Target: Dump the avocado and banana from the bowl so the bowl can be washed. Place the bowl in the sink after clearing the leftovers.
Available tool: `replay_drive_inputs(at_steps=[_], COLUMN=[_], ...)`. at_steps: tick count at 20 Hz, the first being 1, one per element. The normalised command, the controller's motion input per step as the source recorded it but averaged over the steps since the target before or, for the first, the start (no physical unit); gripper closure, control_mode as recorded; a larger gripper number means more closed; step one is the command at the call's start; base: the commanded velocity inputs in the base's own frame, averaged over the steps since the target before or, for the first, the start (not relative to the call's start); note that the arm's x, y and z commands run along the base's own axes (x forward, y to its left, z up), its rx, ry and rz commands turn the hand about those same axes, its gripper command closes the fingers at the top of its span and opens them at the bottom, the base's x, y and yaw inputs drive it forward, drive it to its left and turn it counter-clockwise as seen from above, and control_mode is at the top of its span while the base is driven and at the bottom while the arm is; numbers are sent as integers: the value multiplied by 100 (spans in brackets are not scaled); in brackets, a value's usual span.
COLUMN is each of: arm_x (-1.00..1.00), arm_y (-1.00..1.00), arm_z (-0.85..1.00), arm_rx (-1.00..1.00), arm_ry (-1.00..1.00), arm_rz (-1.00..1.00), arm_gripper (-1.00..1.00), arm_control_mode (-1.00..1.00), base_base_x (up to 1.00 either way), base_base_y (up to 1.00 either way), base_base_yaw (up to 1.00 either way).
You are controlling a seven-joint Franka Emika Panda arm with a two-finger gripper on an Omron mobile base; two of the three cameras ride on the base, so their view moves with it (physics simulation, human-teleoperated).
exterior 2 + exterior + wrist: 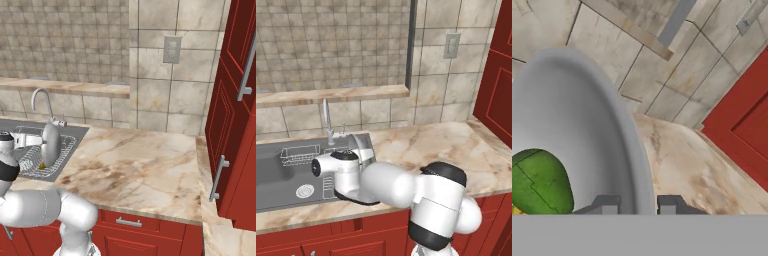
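Grey-white and smooth inside, the bowl (587,130) stands tipped up on its edge over the right end of the sink (276,175), its rim pinched between the pincer (638,204) tips, one finger inside the wall and one outside. From the right base view the bowl (50,144) shows as an upright disc above the wire rack (35,162) in the basin. In the hand view the dark green avocado (539,182) rests low against the bowl's inner wall, and a sliver of yellow, the banana (516,211), peeks at the edge just below it. A small yellow-brown spot (43,165) shows under the bowl in the right base view; I cannot tell what it is. A thin chrome faucet (326,117) rises behind the basin. To the right spreads the marbled countertop (140,165), then red cabinet doors (235,100), with a tiled wall (436,75) behind carrying a grey outlet plate (452,45).
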Motion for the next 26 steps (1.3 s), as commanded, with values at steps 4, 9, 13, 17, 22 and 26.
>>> replay_drive_inputs(at_steps=[4,9,13,17,22,26], arm_x=[0,0,-23,-40,-14,6], arm_y=[-8,0,16,2,0,0], arm_z=[0,22,3,-10,0,47], arm_rx=[-2,-4,-15,-15,-7,0], arm_ry=[0,-7,-7,-3,-6,-13], arm_rz=[0,2,7,1,1,0], arm_gripper=[100,100,100,100,100,100], arm_control_mode=[-100,-100,-100,-100,-100,-100], base_base_x=[0,0,0,0,0,0], base_base_y=[0,0,0,0,0,0], base_base_yaw=[0,0,0,0,0,0])
